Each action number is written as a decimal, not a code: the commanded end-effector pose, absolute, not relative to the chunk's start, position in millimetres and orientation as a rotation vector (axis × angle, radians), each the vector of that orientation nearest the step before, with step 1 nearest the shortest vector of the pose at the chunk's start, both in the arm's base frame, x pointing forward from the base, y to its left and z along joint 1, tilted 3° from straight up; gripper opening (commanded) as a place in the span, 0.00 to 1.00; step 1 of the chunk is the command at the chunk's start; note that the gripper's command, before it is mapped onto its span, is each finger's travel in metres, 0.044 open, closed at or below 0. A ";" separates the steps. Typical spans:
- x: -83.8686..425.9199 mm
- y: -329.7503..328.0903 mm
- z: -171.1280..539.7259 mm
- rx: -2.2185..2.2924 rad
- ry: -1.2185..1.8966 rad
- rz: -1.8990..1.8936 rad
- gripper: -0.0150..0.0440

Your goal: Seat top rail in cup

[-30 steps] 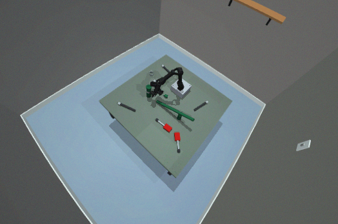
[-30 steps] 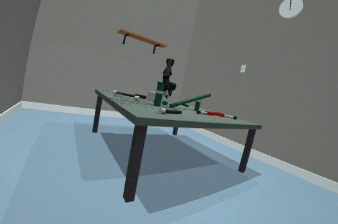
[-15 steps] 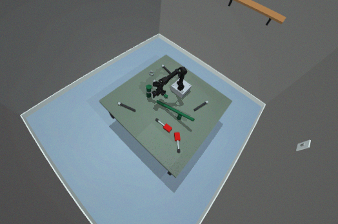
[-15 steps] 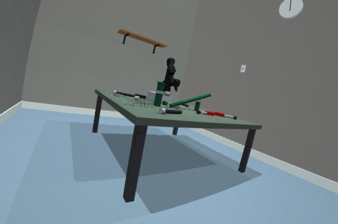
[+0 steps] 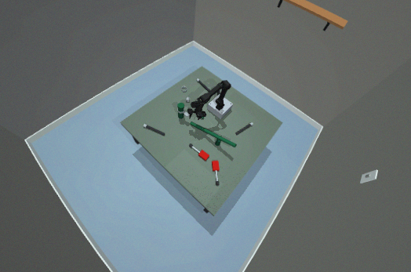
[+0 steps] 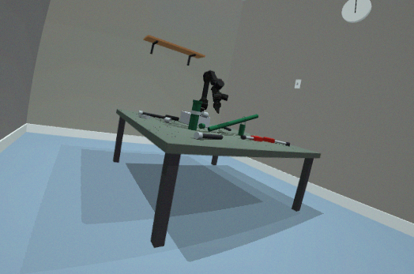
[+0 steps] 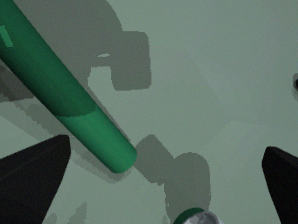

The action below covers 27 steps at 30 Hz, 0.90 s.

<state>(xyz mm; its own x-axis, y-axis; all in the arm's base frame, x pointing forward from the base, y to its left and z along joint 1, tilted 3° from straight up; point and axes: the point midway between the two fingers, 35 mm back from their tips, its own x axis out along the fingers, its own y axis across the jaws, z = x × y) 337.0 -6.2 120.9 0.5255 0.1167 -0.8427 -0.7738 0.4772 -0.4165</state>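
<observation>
The green rail (image 5: pixel 208 132) (image 6: pixel 233 122) (image 7: pixel 65 85) slopes across the short post (image 5: pixel 217 142) (image 6: pixel 242 129). Its cut end is low, beside the big post and outside the cup. The big green post (image 5: pixel 180 115) (image 6: pixel 193 124) stands upright. Its grey band (image 6: pixel 195 113) sits high, with the rail-end cup (image 5: pixel 186 114) (image 6: pixel 205 114) on the rail's side. My gripper (image 7: pixel 168 151) is wide open and empty, above the rail's low end. In the wrist view that end shows between the fingers, nearer the left one. A round grey and green part at the bottom edge is cut off.
The white arm base (image 5: pixel 220 107) (image 6: pixel 195 118) stands behind the rail. Dark rods with white ends (image 5: pixel 154 130) (image 5: pixel 244 128) lie around. Two red-handled tools (image 5: pixel 203 155) (image 5: pixel 215 165) lie beyond the rail. A small grey ring (image 5: pixel 183 88) and fitting (image 5: pixel 187 99) lie behind the post.
</observation>
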 end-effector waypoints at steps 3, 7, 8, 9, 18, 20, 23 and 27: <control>313.7 35.9 162.1 -0.332 0.958 0.290 1.00; 300.2 50.3 175.4 -0.096 0.976 0.159 1.00; 299.5 51.0 176.1 -0.084 0.977 0.153 1.00; 299.5 51.0 176.1 -0.084 0.977 0.153 1.00; 299.5 51.0 176.1 -0.084 0.977 0.153 1.00; 299.5 51.0 176.1 -0.084 0.977 0.153 1.00; 300.2 51.7 173.9 -0.044 0.995 0.131 1.00; 303.5 55.9 161.8 0.187 1.095 -0.013 1.00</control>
